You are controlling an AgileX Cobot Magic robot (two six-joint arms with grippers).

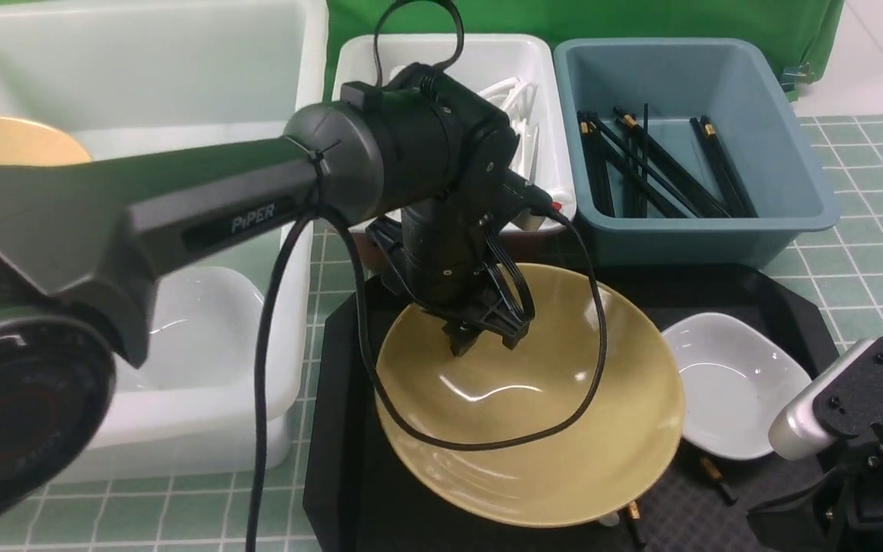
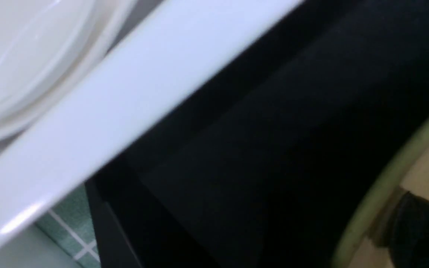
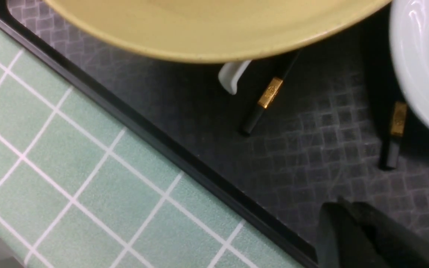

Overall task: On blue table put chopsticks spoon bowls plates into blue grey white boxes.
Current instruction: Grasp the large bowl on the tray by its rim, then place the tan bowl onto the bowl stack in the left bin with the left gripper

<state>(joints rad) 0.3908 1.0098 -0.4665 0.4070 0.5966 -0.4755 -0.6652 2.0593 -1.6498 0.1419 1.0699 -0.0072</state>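
One glossy tan-yellow bowl (image 1: 564, 429) sits on the black tray (image 1: 357, 491); my left gripper (image 1: 484, 341) is over it, opening and hold unclear to me; right gripper (image 3: 343, 208) closed.

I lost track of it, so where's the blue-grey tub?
Front view, right of centre at the back: the blue-grey plastic tub sits beside the smaller-looking white one.
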